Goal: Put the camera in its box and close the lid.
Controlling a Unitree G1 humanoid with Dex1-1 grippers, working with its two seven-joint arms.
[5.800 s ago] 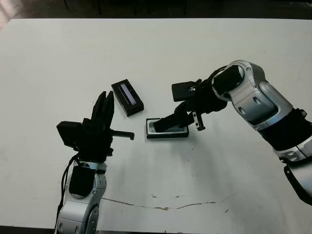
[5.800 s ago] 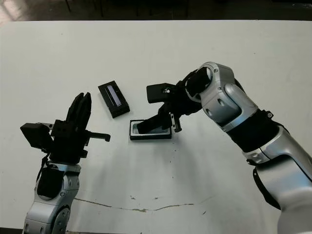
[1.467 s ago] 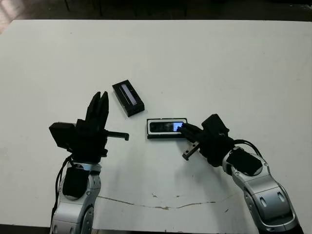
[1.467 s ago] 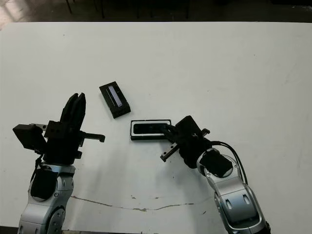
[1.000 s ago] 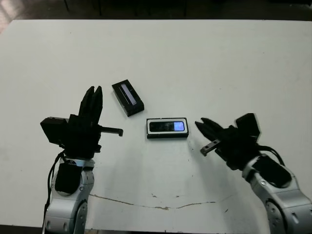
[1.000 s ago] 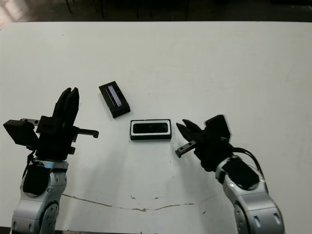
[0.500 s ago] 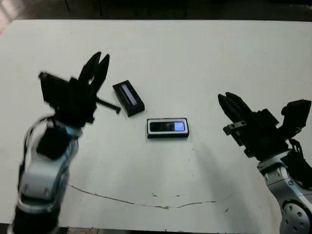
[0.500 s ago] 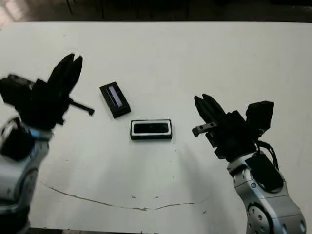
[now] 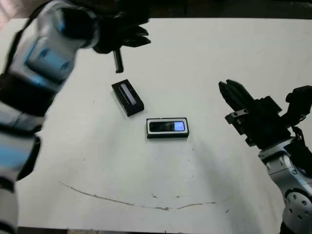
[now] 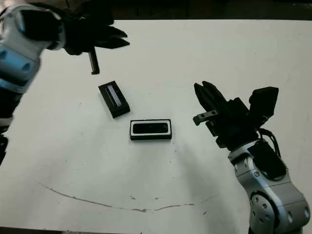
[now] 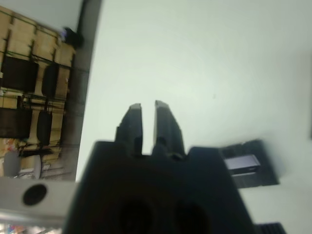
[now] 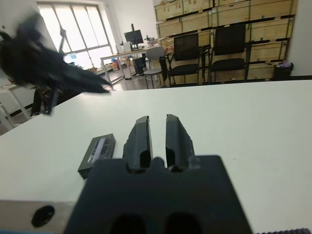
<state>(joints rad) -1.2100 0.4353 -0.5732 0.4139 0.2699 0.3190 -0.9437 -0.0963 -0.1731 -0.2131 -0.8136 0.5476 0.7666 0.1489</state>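
The camera [image 9: 163, 126], its glossy dark top reflecting blue light at one end, lies flat inside the box [image 9: 148, 128] at the table's middle. Up and to the left of the box, the lid [image 9: 127, 97] rests on the table at a slant, pale strip facing up; it also shows as lid [image 11: 246, 163] and lid [image 12: 96, 153]. My left gripper [image 10: 114, 39] is blurred, raised over the far side of the table beyond the lid, fingers together and holding nothing. My right gripper [image 9: 234, 95] hovers well to the right of the box, shut and empty.
A thin dark crack [image 9: 146, 200] runs across the white table near its front edge. The table's far edge [image 9: 219, 18] meets a dark floor. Chairs [image 12: 229, 46] and stacked crates stand beyond the table.
My left arm has swung up and toward the far side, past the lid, and is motion-blurred. The right gripper has risen and moved away from the box to the right. Camera, box and lid lie as before.
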